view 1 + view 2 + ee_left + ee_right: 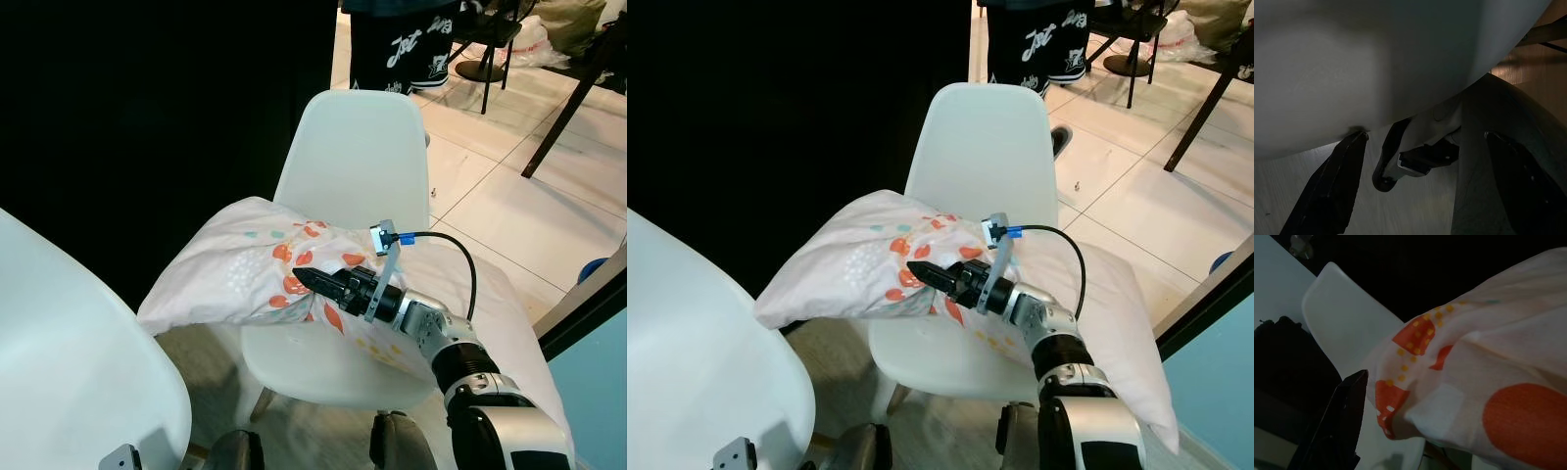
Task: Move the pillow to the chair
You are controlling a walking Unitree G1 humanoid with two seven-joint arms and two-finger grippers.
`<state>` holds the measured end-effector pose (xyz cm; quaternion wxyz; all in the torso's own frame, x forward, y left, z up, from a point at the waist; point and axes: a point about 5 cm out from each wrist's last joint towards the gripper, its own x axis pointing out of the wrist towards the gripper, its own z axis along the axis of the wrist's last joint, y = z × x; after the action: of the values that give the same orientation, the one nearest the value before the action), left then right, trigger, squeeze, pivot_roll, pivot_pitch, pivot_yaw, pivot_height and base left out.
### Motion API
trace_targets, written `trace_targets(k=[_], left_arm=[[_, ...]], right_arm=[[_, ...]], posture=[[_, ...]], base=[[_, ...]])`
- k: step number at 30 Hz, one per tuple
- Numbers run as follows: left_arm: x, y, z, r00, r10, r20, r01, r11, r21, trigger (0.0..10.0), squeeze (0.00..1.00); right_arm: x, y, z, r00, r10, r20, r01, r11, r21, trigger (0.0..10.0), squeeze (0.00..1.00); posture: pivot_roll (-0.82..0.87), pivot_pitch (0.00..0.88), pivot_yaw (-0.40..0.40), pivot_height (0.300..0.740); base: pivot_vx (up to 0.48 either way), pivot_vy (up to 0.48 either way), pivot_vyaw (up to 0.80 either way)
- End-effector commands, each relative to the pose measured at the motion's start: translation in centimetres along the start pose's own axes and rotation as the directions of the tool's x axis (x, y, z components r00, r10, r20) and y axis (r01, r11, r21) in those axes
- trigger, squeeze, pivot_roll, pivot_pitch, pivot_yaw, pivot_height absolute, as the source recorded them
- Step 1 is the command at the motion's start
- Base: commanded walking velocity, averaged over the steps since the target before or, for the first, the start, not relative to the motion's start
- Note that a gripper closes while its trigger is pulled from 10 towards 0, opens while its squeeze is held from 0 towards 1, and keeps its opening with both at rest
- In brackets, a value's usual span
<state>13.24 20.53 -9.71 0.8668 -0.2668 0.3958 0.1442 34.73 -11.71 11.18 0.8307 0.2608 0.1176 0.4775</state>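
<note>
The white pillow (235,255) with orange and red prints lies across the seat of the white chair (358,147) and hangs over both sides. My right gripper (306,279) reaches in from the lower right and is open at the pillow's middle. In the right wrist view the printed pillow fabric (1484,372) sits right against one black finger (1337,426), and the other is hidden by the cloth. My left gripper (1425,196) hangs low under a white curved surface, its two fingers wide apart and holding nothing.
A second white chair (69,352) stands close at my lower left. A person's legs (402,44) stand behind the chair on the tiled floor. A black wall (147,117) fills the left. A dark slanted leg (578,88) and a blue panel (598,401) are on the right.
</note>
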Motion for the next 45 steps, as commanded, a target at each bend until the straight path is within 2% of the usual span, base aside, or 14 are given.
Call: trace_targets(k=[1, 4, 5, 6, 12, 15, 18, 28, 32, 35, 37, 40, 41, 45], left_arm=[[-0.2, -0.6, -1.8, 0.996, -0.027, -0.081, 0.028, 0.999, 0.016, 10.0, 0.0], [-0.2, -0.5, -1.8, 0.996, -0.027, -0.082, 0.028, 0.999, 0.017, 10.0, 0.0], [-0.2, -0.5, -1.7, 0.996, -0.027, -0.082, 0.028, 0.999, 0.017, 10.0, 0.0], [-0.2, -0.5, -1.7, 0.996, -0.029, -0.082, 0.03, 0.999, 0.017, 10.0, 0.0], [-0.2, -0.6, -1.7, 0.996, -0.035, -0.081, 0.037, 0.999, 0.017, 10.0, 0.0], [-0.2, -0.7, -1.7, 0.996, -0.038, -0.081, 0.039, 0.999, 0.019, 10.0, 0.0], [-0.1, -1.0, -1.7, 0.996, -0.043, -0.08, 0.045, 0.999, 0.021, 10.0, 0.0], [0.0, -1.3, -1.8, 0.996, -0.045, -0.08, 0.047, 0.999, 0.022, 10.0, 0.0], [-0.1, -1.1, -1.9, 0.996, -0.041, -0.084, 0.043, 0.999, 0.024, 10.0, 0.0], [-0.2, -0.9, -2.0, 0.995, -0.038, -0.088, 0.041, 0.999, 0.027, 10.0, 0.0], [-0.2, -0.8, -2.0, 0.995, -0.038, -0.089, 0.041, 0.999, 0.028, 10.0, 0.0], [-0.2, -0.8, -2.0, 0.995, -0.039, -0.09, 0.042, 0.999, 0.028, 10.0, 0.0], [-0.2, -0.9, -2.1, 0.995, -0.041, -0.093, 0.044, 0.999, 0.032, 10.0, 0.0], [-0.1, -1.3, -2.3, 0.994, -0.046, -0.1, 0.049, 0.998, 0.037, 10.0, 0.0]], right_arm=[[0.1, 0.3, 1.6, 0.997, 0.036, 0.071, -0.034, 0.999, -0.017, 10.0, 1.0], [-0.1, 1.3, 3.0, 0.97, 0.192, 0.151, -0.193, 0.981, -0.008, 10.0, 1.0], [-0.3, 1.7, 3.4, 0.953, 0.251, 0.171, -0.252, 0.967, -0.016, 10.0, 0.86], [-0.4, 2.3, 4.0, 0.927, 0.323, 0.192, -0.322, 0.946, -0.036, 10.0, 0.0], [-0.1, 2.9, 6.3, 0.872, 0.345, 0.347, -0.362, 0.932, -0.019, 10.0, 0.0], [0.5, 2.4, 7.3, 0.878, 0.245, 0.41, -0.268, 0.963, 0.0, 10.0, 0.0], [1.4, 0.9, 8.5, 0.872, -0.033, 0.489, -0.04, 0.99, 0.139, 10.0, 0.0], [1.5, -0.9, 7.8, 0.864, -0.34, 0.371, 0.305, 0.94, 0.15, 10.0, 0.0], [1.5, 0.1, 8.8, 0.895, -0.151, 0.42, 0.101, 0.985, 0.138, 10.0, 0.0], [0.7, 2.5, 8.5, 0.916, 0.243, 0.321, -0.224, 0.97, -0.095, 10.0, 0.0], [0.6, 2.7, 8.5, 0.914, 0.269, 0.304, -0.245, 0.963, -0.117, 10.0, 0.0], [1.0, 1.4, 9.3, 0.932, 0.058, 0.357, -0.044, 0.998, -0.048, 10.0, 0.0], [1.6, -0.2, 8.4, 0.933, -0.225, 0.28, 0.258, 0.962, -0.088, 10.0, 0.0], [1.4, -1.7, 6.6, 0.857, -0.473, 0.202, 0.511, 0.831, -0.222, 10.0, 0.0]], posture=[[-0.01, 0.113, -0.043, 0.61], [-0.01, 0.113, -0.043, 0.61], [-0.01, 0.113, -0.043, 0.61], [-0.01, 0.111, -0.044, 0.61], [-0.01, 0.111, -0.043, 0.61], [-0.02, 0.111, -0.043, 0.61], [-0.02, 0.11, -0.043, 0.61], [0.0, 0.106, -0.049, 0.61], [0.0, 0.104, -0.051, 0.61], [-0.01, 0.101, -0.049, 0.61], [-0.01, 0.1, -0.049, 0.61], [-0.01, 0.099, -0.045, 0.61], [-0.02, 0.1, -0.04, 0.61], [-0.02, 0.103, -0.038, 0.61]], base=[[0.0, 0.0, 0.0], [0.0, 0.0, 0.0], [0.0, 0.0, 0.0], [0.0, 0.0, 0.0], [0.0, 0.0, 0.0], [0.0, 0.0, 0.0], [0.0, 0.0, 0.0], [0.0, 0.0, 0.0], [0.0, 0.0, 0.0], [0.0, 0.0, 0.0], [0.0, 0.0, 0.0], [0.0, 0.0, 0.0], [0.0, 0.0, 0.0], [0.0, 0.0, 0.0]])
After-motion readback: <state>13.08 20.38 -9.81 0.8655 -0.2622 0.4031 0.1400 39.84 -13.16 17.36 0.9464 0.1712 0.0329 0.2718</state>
